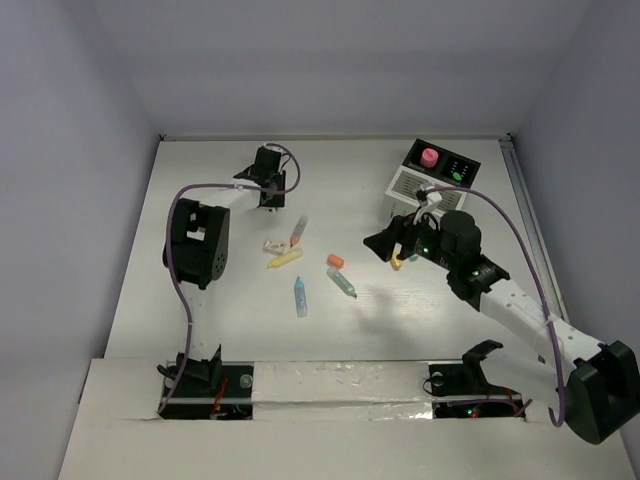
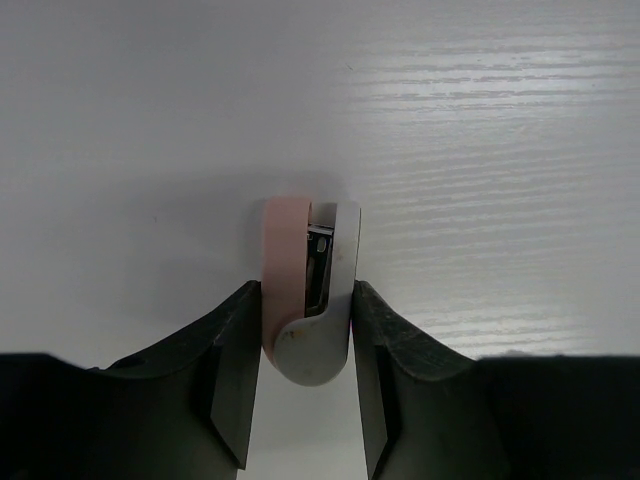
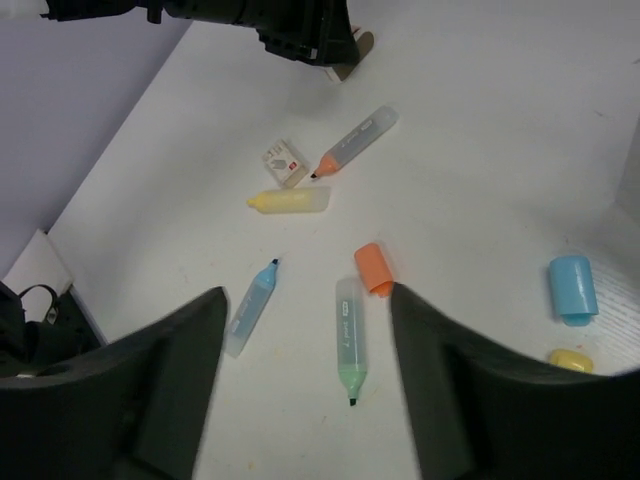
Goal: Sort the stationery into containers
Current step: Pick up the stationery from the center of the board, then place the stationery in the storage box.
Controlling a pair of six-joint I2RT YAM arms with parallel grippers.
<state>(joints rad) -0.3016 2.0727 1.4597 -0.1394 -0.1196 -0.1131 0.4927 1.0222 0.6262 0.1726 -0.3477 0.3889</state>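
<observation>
My left gripper [image 1: 270, 192] left of centre toward the back of the table is shut on a small pink and grey piece [image 2: 300, 270], holding it at the table surface; the fingers [image 2: 235, 360] press both its sides. My right gripper [image 1: 385, 245] is open and empty, hovering above a green-tipped pen [image 3: 348, 340] and an orange cap [image 3: 373, 268]. A blue pen [image 3: 250, 308], a yellow pen [image 3: 290, 200], an orange-tipped pen [image 3: 355, 140] and a small white piece [image 3: 283, 162] lie mid-table. The white slatted box [image 1: 408, 185] joins the black box [image 1: 458, 168], which holds a round pink thing [image 1: 429, 157].
A blue cap [image 3: 572, 288] and a yellow cap [image 3: 570, 358] lie on the table to the right of my right gripper, near the white box. The left arm's black body [image 1: 197, 243] stands left of the pens. Walls enclose the table on three sides.
</observation>
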